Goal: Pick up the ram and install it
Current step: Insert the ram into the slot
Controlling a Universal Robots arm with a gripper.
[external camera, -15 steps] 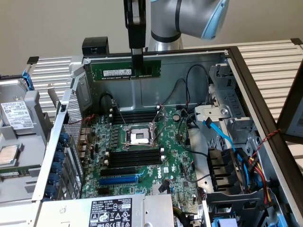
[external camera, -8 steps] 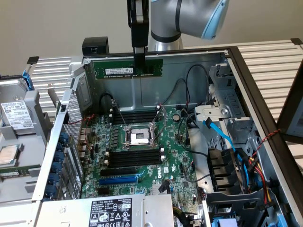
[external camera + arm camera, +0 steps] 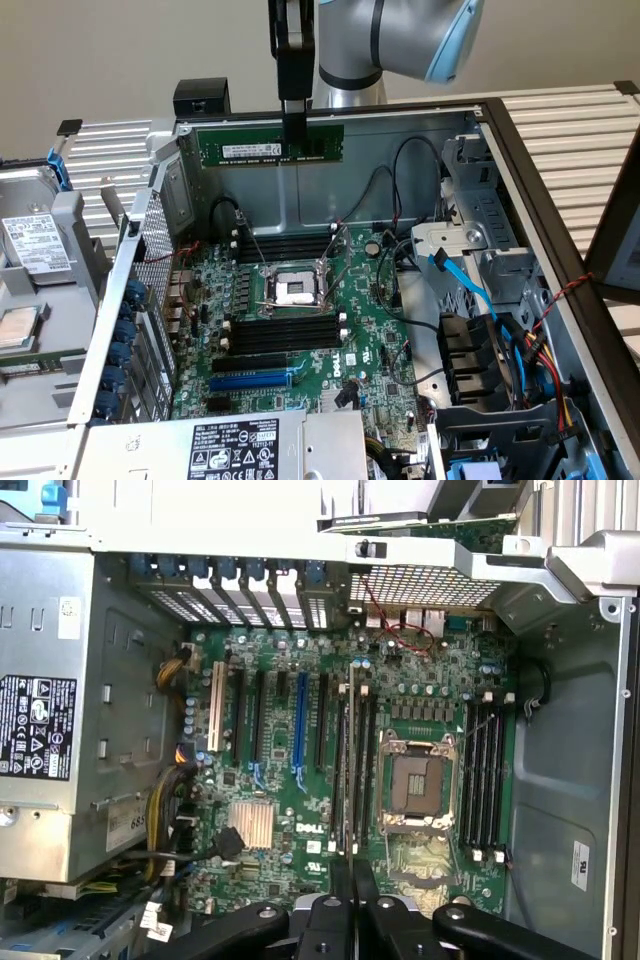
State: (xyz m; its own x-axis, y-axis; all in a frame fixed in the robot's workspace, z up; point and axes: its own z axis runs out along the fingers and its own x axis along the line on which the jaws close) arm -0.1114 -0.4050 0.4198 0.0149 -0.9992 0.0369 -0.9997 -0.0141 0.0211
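The ram (image 3: 240, 147) is a long green stick with a white label. It hangs level above the open computer case, near the back wall. My gripper (image 3: 294, 128) comes down from above and is shut on the stick near its middle. In the wrist view the ram (image 3: 349, 760) shows edge-on as a thin line running out from my gripper (image 3: 350, 878). It lines up over the black memory slots (image 3: 365, 770) beside the CPU socket (image 3: 415, 785). The motherboard (image 3: 330, 370) lies well below, with slot banks (image 3: 285, 330) on either side of the socket (image 3: 296, 290).
The grey case wall (image 3: 400, 160) stands just behind the ram. Black and blue cables (image 3: 470, 290) and a drive cage (image 3: 470, 240) crowd the exterior view's right. The power supply (image 3: 230, 445) sits in front. A removed drive (image 3: 30, 250) lies at the exterior view's left.
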